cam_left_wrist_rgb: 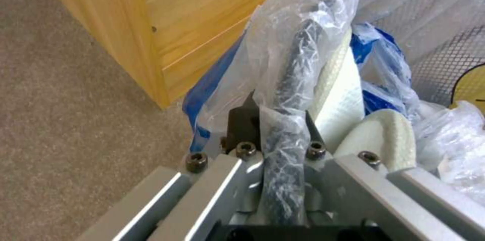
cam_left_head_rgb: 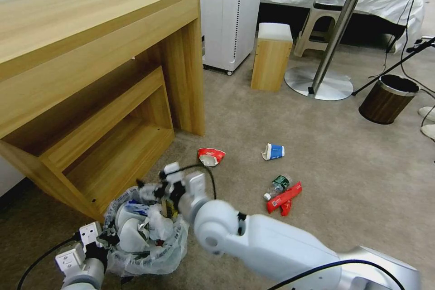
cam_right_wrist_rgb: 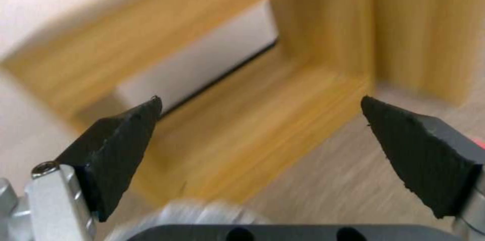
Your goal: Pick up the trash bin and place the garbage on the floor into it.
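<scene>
The trash bin (cam_left_head_rgb: 149, 253), lined with a crinkly plastic bag, sits low at my left with several pieces of garbage inside. My left gripper (cam_left_head_rgb: 100, 241) is shut on its bag-wrapped rim (cam_left_wrist_rgb: 285, 135), which runs between the fingers (cam_left_wrist_rgb: 242, 119). Above the bin's far side my right gripper (cam_left_head_rgb: 152, 181) hangs open and empty, its fingertips (cam_right_wrist_rgb: 141, 119) wide apart. On the beige floor (cam_left_head_rgb: 344, 163) lie a red-white cup (cam_left_head_rgb: 210, 156), a blue-white cup (cam_left_head_rgb: 273, 151), a green-labelled bottle (cam_left_head_rgb: 277, 186) and a red packet (cam_left_head_rgb: 284, 198). Two white slippers (cam_left_head_rgb: 428, 112) lie at the far right edge.
A wooden desk (cam_left_head_rgb: 90, 31) with a nested bench (cam_left_head_rgb: 113, 145) stands close behind the bin. Farther off are a wooden stool (cam_left_head_rgb: 271, 56), a white cabinet (cam_left_head_rgb: 231, 13), a round table's metal base (cam_left_head_rgb: 318, 82), a brown wood-grain bin (cam_left_head_rgb: 387, 99) and trailing cables.
</scene>
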`<state>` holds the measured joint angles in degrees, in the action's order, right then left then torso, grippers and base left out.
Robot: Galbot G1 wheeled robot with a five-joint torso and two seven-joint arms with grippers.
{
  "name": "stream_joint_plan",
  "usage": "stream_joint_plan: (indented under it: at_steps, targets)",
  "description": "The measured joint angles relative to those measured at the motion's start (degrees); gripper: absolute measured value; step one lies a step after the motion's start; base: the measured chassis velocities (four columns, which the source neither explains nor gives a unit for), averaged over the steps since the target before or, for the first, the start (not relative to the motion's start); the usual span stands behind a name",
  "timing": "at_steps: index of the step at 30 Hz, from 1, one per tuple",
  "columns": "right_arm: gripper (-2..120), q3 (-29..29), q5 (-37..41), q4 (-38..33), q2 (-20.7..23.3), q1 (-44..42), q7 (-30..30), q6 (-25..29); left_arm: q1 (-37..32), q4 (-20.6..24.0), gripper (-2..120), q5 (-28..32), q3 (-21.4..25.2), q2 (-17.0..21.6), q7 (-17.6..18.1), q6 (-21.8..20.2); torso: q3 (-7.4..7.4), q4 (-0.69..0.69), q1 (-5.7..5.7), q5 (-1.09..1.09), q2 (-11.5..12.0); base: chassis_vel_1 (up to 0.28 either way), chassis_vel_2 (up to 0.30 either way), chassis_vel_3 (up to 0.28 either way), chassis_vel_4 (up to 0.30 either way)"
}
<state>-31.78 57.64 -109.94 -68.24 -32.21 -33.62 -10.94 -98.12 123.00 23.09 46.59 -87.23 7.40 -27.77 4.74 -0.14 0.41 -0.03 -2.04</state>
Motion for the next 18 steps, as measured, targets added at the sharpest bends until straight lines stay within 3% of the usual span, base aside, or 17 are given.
stream_joint_plan:
  at_steps: [10, 18]
  targets:
    - [100, 17.9, -3.4, -2.8, 7.7, -4.7, 4.9, 7.1, -0.1, 0.8, 1, 0.9, 0.4, 0.2, 0.3, 0.0, 0.00, 0.00, 0.00, 0.01, 0.0, 0.000, 0.000, 0.000, 0.000]
    - [100, 28.6, -1.2, -4.6, 11.3, -7.5, 6.0, 7.6, -0.1, 1.2, 1, 1.1, 0.2, 0.5, 0.4, 0.0, 0.00, -0.01, 0.00, 0.01, 0.0, 0.000, 0.000, 0.000, 0.000]
